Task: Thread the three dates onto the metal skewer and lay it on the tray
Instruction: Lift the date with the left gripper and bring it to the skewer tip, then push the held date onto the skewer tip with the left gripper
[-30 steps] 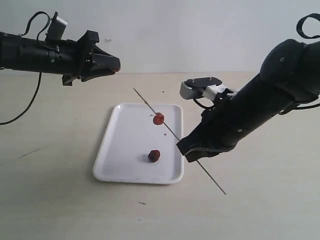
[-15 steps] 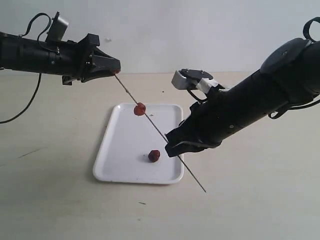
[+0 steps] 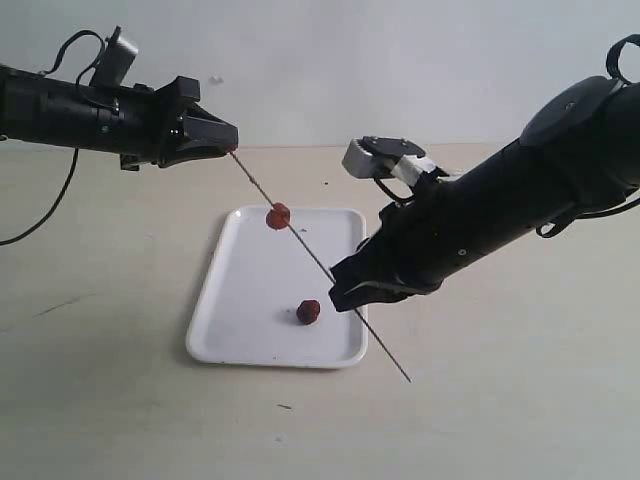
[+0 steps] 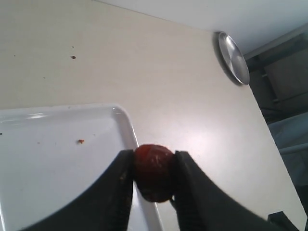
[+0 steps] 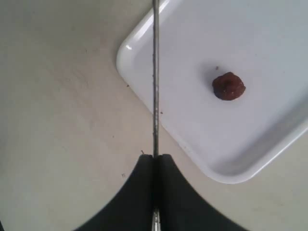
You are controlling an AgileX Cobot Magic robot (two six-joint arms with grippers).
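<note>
**Q:** Item count, left to right?
**A:** Three dates, one metal skewer (image 3: 320,262), one tray (image 3: 235,320). The first date (image 4: 153,173) is clamped in the left gripper (image 4: 153,160), off the tray's far left corner. The second date (image 3: 278,216) is threaded on the skewer, over the tray's far rim. The third date (image 3: 308,312) lies loose on the tray.

**Q:** Skewer support? Obstructions?
**A:** The right gripper (image 3: 345,292) is pinched tight on the slanted rod, whose upper end meets the left gripper's tip. The right arm hides part of the tray's right rim. A round metal disc (image 4: 233,57) lies well apart.
</note>
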